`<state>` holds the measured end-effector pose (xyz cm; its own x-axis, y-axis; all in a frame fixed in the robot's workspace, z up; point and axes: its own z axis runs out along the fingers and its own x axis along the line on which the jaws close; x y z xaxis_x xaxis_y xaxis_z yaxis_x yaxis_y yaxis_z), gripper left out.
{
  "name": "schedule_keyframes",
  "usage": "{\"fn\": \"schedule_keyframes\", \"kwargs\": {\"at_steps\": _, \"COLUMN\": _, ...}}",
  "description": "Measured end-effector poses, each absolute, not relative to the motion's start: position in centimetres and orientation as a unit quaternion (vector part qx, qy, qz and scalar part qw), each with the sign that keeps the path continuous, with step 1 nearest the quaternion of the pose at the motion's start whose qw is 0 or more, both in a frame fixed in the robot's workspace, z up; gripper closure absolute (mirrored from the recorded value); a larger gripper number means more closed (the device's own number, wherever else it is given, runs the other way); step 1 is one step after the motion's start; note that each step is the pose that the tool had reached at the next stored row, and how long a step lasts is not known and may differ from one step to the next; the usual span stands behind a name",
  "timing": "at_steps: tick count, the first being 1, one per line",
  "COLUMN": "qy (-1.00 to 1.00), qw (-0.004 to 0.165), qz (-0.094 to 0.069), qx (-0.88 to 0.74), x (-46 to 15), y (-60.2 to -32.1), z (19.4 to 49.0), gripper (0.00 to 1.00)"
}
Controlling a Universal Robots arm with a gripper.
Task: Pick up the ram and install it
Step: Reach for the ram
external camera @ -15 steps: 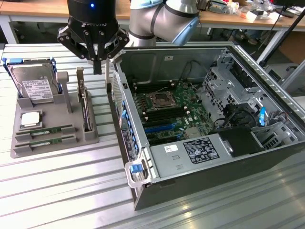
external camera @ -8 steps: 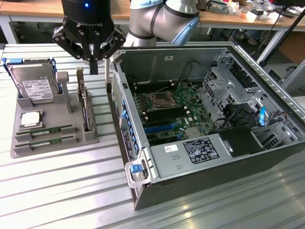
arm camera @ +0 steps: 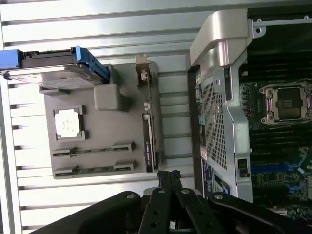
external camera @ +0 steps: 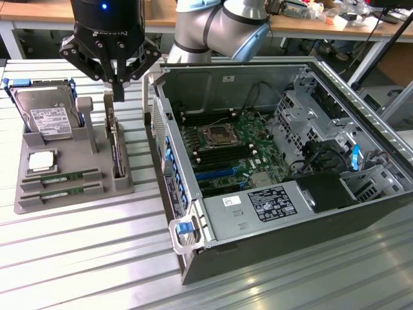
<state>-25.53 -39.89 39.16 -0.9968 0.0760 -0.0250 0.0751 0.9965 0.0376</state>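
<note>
Closed hand (external camera: pixel 118 84) near white-labelled hard drive (external camera: pixel 48 119)

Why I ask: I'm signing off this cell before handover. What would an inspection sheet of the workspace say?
Surface: ribbed metal table.
Job's things: two ram sticks lying in the front slots of the grey tray; open computer case with its motherboard exposed.
Clutter: hard drive, processor chip and upright expansion card, all in the tray.
Hand: shut, empty, above the expansion card.
Cables: black bundle inside the case.
Surroundings: wooden workbench behind.
</note>
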Motion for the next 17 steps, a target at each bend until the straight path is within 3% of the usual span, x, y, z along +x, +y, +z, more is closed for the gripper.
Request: {"fn": "schedule_keyframes", "kwargs": {"at_steps": 17, "qy": 0.999, "qw": 0.013, "qz": 0.018, "qx": 0.038, "x": -27.5, "y": -39.9, "z": 39.2, "gripper": 0.89}}
